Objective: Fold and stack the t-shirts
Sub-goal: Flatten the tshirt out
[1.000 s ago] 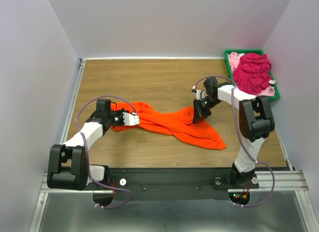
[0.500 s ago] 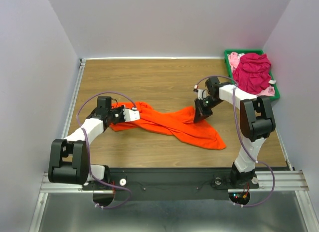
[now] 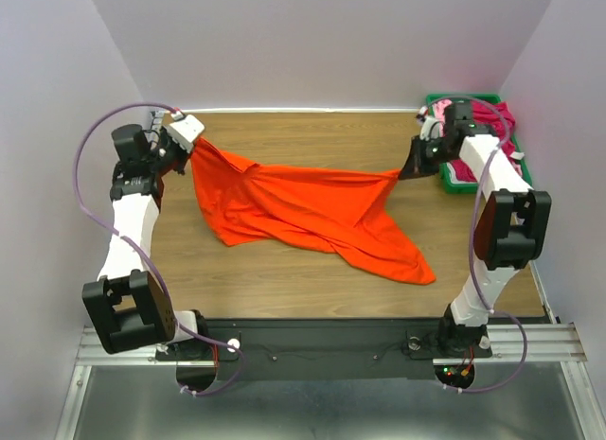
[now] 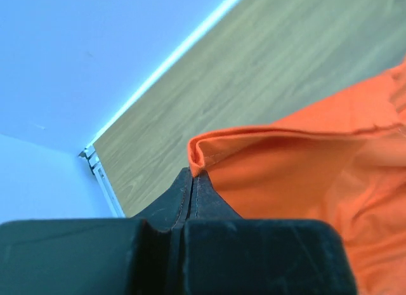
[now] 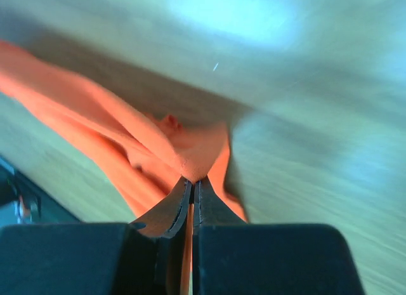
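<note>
Now the biggest change is the orange t-shirt [image 3: 303, 208]: a second ago it lay as a bunched strip mid-table, and you have since drawn it out into a wide sheet. Its far edge is stretched almost taut between the arms, and its lower part drapes on the table [image 3: 312, 137] toward the near right. Your left gripper [image 3: 194, 142] has swung out to the far left corner, and its jaws have just closed on a fold of orange cloth. Your right gripper [image 3: 407, 167] has moved up beside the green bin [image 3: 461, 180], clamped on the opposite edge. The magenta t-shirt [image 3: 497, 114] waits in that bin. You look ready to lay the shirt flat, though creases remain across the middle.
</note>
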`<state>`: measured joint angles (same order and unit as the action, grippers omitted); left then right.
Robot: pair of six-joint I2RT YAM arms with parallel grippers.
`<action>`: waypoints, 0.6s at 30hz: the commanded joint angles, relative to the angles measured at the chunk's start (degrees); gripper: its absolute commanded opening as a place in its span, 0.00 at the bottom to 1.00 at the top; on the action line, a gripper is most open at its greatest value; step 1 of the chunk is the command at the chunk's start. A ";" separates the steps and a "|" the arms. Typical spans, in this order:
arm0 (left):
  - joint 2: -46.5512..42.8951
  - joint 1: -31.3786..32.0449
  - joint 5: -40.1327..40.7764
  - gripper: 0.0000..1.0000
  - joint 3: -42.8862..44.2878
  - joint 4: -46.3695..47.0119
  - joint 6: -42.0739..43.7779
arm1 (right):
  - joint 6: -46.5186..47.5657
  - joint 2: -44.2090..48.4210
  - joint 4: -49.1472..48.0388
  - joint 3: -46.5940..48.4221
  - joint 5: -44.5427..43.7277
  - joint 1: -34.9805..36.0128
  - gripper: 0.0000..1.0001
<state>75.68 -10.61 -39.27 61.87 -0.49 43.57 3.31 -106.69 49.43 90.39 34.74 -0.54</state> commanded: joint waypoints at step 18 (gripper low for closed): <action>-2.63 -7.58 -3.29 0.00 18.28 13.76 -33.37 | 0.82 5.18 0.85 32.20 -4.24 -8.43 0.01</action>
<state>76.90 -16.71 -45.84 74.98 7.49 14.13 2.15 -105.60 52.05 115.81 34.04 -7.53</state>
